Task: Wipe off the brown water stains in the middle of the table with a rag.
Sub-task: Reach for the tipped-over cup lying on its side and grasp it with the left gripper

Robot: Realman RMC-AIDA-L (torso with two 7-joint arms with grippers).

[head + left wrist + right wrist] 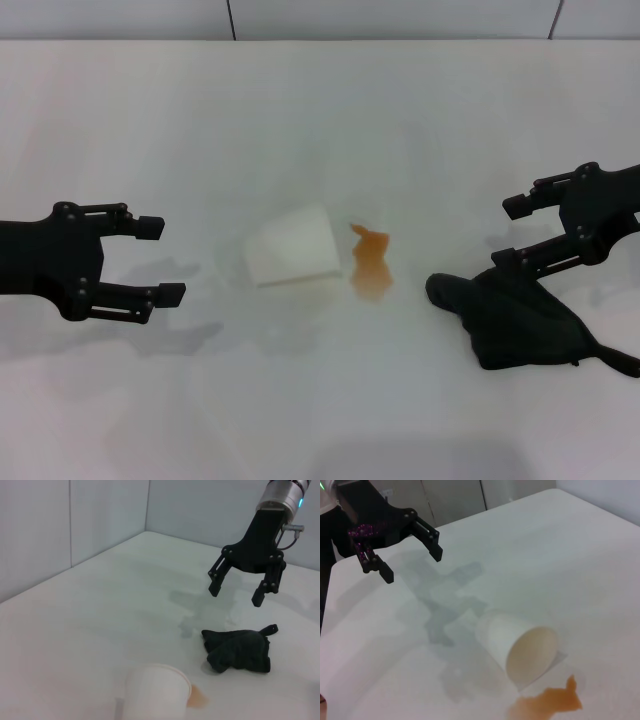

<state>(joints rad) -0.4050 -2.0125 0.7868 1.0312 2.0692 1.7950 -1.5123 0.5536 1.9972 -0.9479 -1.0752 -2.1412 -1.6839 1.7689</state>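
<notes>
The brown water stains [371, 266] form one small orange-brown patch in the middle of the white table [320, 120], also seen in the wrist views [199, 699] [547, 705]. The black rag [520, 316] [237, 651] lies crumpled to the stains' right, its thin tail trailing outward. My right gripper [508, 232] [236, 596] hangs open just above the rag's far side, not touching it and holding nothing. My left gripper [160, 260] [411, 565] hovers open and empty over the table's left side.
A white paper cup [292, 247] [157, 690] [517, 647] lies on its side just left of the stains, its pale tan mouth facing them. Grey wall panels [75, 520] rise behind the table's far edge.
</notes>
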